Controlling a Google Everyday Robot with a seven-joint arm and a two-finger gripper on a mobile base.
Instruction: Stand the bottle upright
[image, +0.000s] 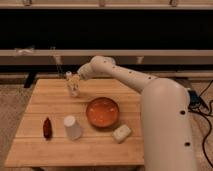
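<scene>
A small clear bottle (73, 90) is at the far left part of the wooden table (55, 150). It looks roughly upright, with its top near my gripper (73, 80). The gripper hangs close by the bottle, at the end of the white arm (125, 75) that reaches in from the right.
An orange bowl (102, 112) sits mid-table, right of the bottle. A white cup (72, 127) stands upside down near the front. A dark red object (47, 128) lies at the left. A pale block (121, 133) lies by the bowl. A dark counter runs behind.
</scene>
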